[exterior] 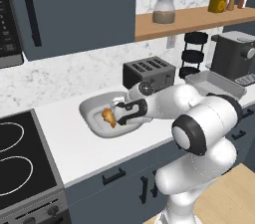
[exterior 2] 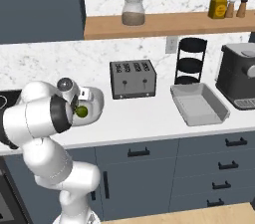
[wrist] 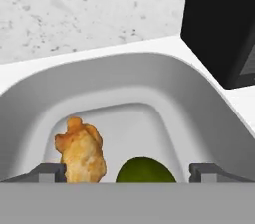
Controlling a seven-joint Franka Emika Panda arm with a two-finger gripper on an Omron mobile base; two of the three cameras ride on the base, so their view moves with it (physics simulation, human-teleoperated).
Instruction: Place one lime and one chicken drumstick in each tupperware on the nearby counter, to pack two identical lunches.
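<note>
A round-cornered white tupperware tub (exterior: pixel 94 104) (exterior 2: pixel 94 99) (wrist: pixel 149 78) sits on the white counter (exterior: pixel 74 143), left of the toaster. A golden-brown chicken drumstick (exterior: pixel 108 117) (wrist: pixel 82 151) and a green lime (exterior 2: pixel 81 112) (wrist: pixel 144 170) lie on its floor. My gripper (exterior: pixel 118 115) (wrist: pixel 127 173) reaches into the tub, open. Its fingertips (wrist: pixel 47 172) stand wide apart, with the lime lying loose between them and the drumstick by the left tip. The second tupperware, a rectangular light-grey tray (exterior: pixel 219 86) (exterior 2: pixel 199 104), stands to the right with nothing seen inside.
A black toaster (exterior: pixel 148 71) (exterior 2: pixel 132 78) (wrist: pixel 224 24) stands right behind the tub. Farther right are a black three-tier rack (exterior 2: pixel 191 61) and a coffee machine (exterior 2: pixel 238 76). A stovetop (exterior: pixel 17 156) borders the counter on the left. A wooden shelf (exterior 2: pixel 164 23) carries jars.
</note>
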